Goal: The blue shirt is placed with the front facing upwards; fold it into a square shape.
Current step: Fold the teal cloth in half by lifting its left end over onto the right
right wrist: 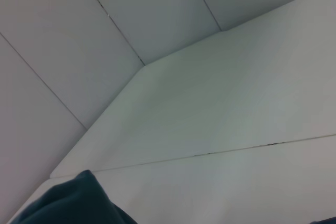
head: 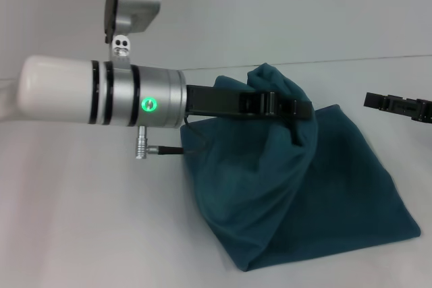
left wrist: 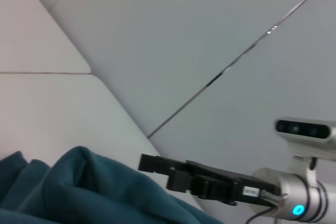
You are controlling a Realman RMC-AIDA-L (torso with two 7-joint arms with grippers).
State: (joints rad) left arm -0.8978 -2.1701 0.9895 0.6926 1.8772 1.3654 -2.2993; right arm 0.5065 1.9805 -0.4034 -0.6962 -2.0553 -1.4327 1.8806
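**Shirt's mid-fold, not a square yet**

The white table (head: 81, 220) takes up most of the view, with the blue shirt (head: 324, 200) lying right of centre on it. Looks like it's partly folded, roughly a lopsided rectangle, with one far corner pulled up into a bunched peak. I'd say about halfway: that raised flap needs laying down, and the edges want squaring.

The left gripper (head: 297, 109) reaches in from the left and is clenched on that raised fabric. The right gripper (left wrist: 149, 162) hangs off to the right, apart from the cloth, pinching nothing; can't tell how its fingers stand. Nothing else in the way.
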